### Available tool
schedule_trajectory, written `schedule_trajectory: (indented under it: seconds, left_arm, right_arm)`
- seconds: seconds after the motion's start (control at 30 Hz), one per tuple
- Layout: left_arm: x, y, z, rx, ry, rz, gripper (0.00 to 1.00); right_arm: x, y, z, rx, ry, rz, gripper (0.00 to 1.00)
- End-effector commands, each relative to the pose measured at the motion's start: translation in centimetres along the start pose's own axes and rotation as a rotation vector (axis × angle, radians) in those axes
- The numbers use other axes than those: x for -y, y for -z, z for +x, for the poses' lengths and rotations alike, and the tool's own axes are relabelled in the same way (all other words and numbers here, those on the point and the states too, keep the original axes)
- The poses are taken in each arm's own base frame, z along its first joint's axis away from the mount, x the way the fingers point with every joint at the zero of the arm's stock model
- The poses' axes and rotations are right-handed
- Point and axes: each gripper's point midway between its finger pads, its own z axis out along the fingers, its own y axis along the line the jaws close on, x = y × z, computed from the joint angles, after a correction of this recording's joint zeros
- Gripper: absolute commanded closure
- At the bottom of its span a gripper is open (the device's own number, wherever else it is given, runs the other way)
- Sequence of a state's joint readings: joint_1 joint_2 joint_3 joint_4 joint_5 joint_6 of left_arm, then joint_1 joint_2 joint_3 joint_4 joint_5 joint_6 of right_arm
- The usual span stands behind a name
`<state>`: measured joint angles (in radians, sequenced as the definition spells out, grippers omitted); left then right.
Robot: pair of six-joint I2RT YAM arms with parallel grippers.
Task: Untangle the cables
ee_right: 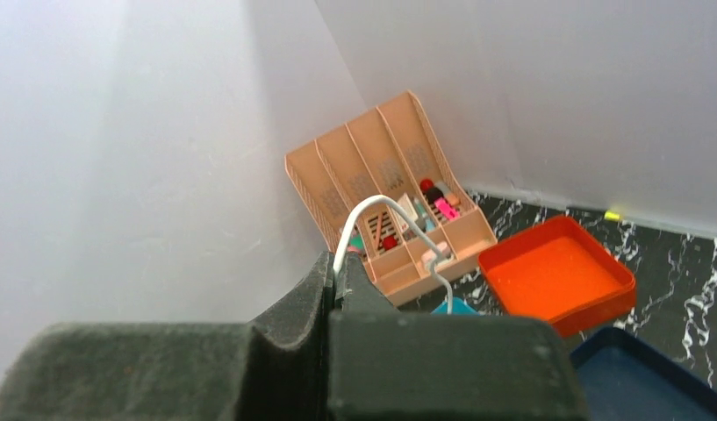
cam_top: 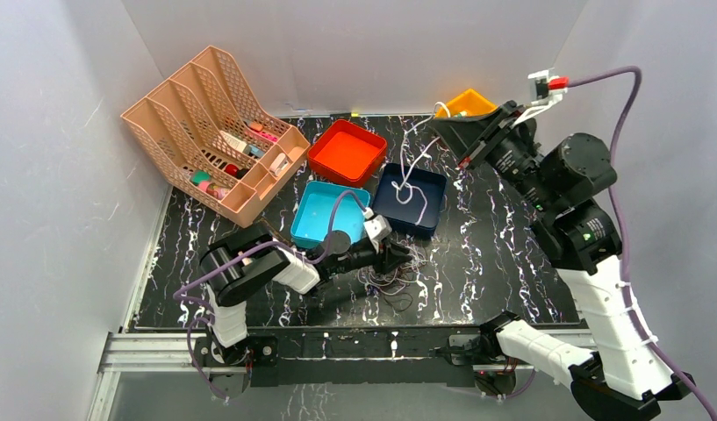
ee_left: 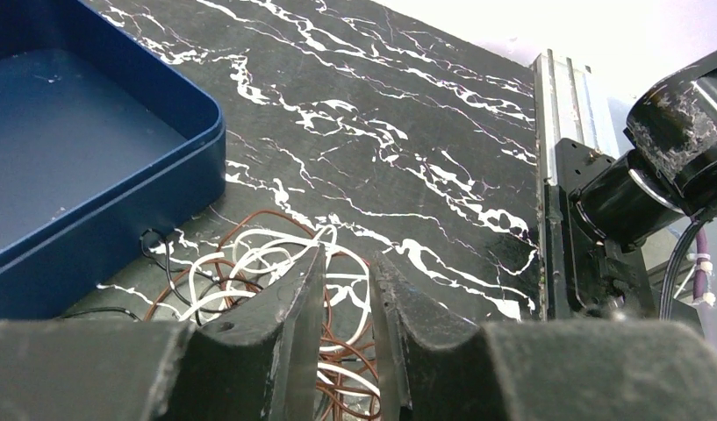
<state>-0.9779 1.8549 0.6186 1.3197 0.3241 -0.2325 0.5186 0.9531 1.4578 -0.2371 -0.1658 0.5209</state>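
Cables (ee_left: 249,263) heaped loose, between left jaws

Plain white walls (cam_top: 354,53) enclose a black marbled tabletop (cam_top: 495,263), seemingly evenly lit.

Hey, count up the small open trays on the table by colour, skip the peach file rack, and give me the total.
Red-orange tray: 1
Light blue tray: 1
Navy tray: 1
Yellow-orange tray, partly hidden behind the right arm: 1
Total: 4
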Motion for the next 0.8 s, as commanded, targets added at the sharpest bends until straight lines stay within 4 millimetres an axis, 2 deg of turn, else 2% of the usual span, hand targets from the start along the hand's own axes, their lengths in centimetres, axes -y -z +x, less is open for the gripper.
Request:
schedule_trajectory:
  seconds: [0.0, 0.13, 0.23, 0.6, 0.77]
  left_arm:
    - [0.7, 0.4, -1.3, 0.065, -0.026, 0.01, 0.76]
    - [0.6, 0.9, -0.8, 0.055, -0.019, -0.002, 0.76]
    - [0.7, 1.3, -1.4, 0.069, -0.019, -0.013, 0.74]
    - [0.4, 3.5, -6.8, 0.15, -0.077, -0.115, 0.46]
    - [-0.3, 4.8, -7.7, 0.075, -0.115, -0.189, 0.37]
  right_arm:
    - [-2.9, 0.8, -5.9, 0.173, 0.047, -0.058, 1.0]
    - [-3.7, 1.0, -7.7, 0.216, 0.067, -0.07, 1.0]
    - [-3.3, 0.8, -7.7, 0.214, 0.076, -0.051, 1.0]
    - [1.6, 0.3, -4.6, 0.133, 0.132, 0.146, 1.0]
    - [4.2, 0.3, -3.0, 0.073, 0.165, 0.251, 1.0]
